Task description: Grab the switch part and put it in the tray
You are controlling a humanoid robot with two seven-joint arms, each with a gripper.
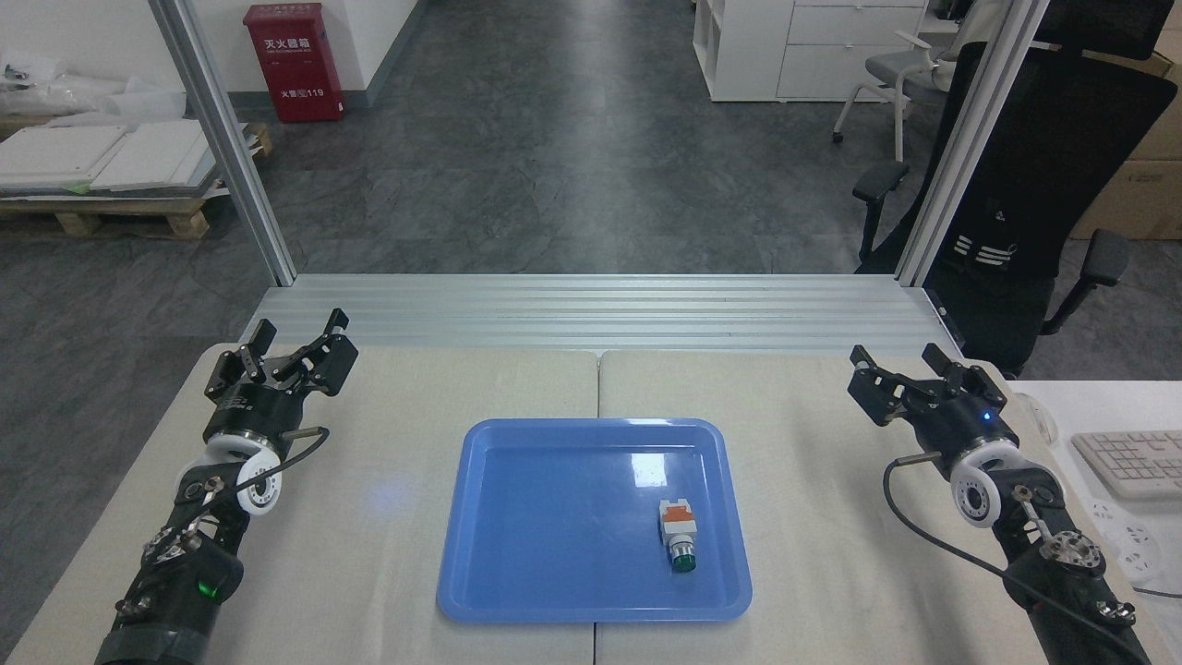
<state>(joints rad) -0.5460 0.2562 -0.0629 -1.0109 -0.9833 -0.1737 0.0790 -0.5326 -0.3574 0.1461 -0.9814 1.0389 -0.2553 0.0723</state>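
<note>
Resting inside tray (517, 554), toward its right near part: switch part (677, 533), lying on its side, orange-red end far, green button near, apart from rim. Tray centred on beige table (388, 563), between both arms. Left gripper (297, 349) over far left of table, fingers spread wide, nothing between them. Right gripper (900, 371) over far right of table, well apart from tray, fingers also spread, empty; it is held well above table. Keyboard (1128, 462) at right edge.

White switch part (678, 535), green button nearest, inside the blue tray (517, 591), right side
</note>
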